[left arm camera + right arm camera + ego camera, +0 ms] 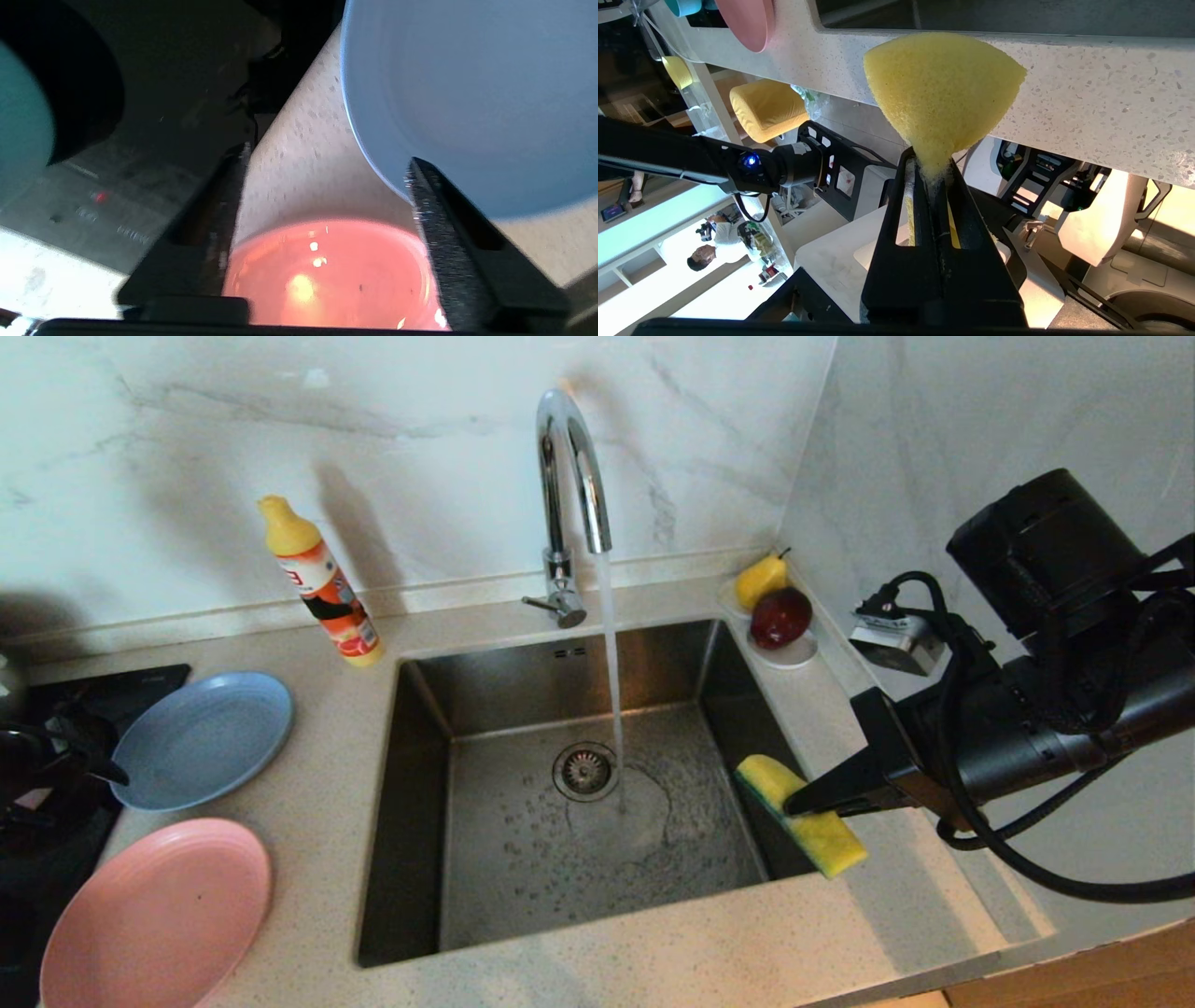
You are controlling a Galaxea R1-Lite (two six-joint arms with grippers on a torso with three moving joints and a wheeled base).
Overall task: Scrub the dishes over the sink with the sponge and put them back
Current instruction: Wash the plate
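Observation:
The yellow sponge (810, 814) with its green side hangs over the right rim of the sink (422, 784). My right gripper (931, 161) is shut on the sponge (943, 88), pinching it flat between its fingers. On the counter left of the sink lie the blue-grey plate (201, 737) and the pink plate (159, 915). My left gripper (327, 156) stands open just above the far edge of the pink plate (327, 275), with nothing between its fingers (448, 233). The blue-grey plate (467, 93) lies just beyond it. A teal bowl (18, 121) shows on the dark cooktop.
Water runs from the faucet (571, 457) into the sink near the drain (585, 770). An orange detergent bottle (322, 583) stands behind the plates. A pear (761, 581) and an apple (780, 616) sit on a white saucer (794, 656) at the back right corner. A black cooktop (103, 686) lies at far left.

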